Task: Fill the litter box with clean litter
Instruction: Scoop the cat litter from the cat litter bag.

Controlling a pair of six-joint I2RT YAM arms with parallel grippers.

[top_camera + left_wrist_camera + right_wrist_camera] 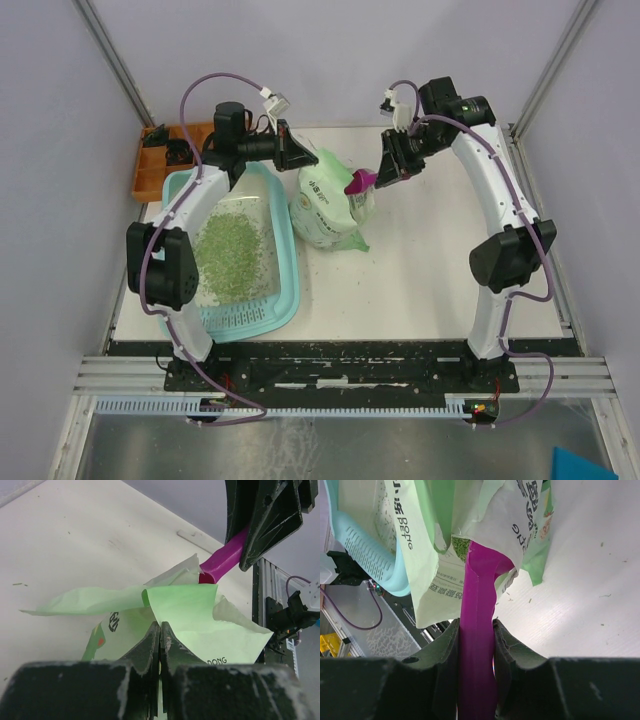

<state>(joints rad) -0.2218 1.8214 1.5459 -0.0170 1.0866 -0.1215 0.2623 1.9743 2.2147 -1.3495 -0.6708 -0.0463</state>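
White table [450, 260]; crumpled bag [322, 205]; green granules [230, 250] in rounded tray [292, 270].

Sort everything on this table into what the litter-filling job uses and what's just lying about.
In use: litter box, clean litter in it, pale green bag pinched by the left gripper, magenta scoop gripped by the right gripper.
Lying about: orange compartment tray, far left corner.

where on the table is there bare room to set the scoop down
Widest bare table lies between the bag and the right arm, running to the near edge. Crowded: the left side, where the litter box sits beside the bag with the orange tray behind it.
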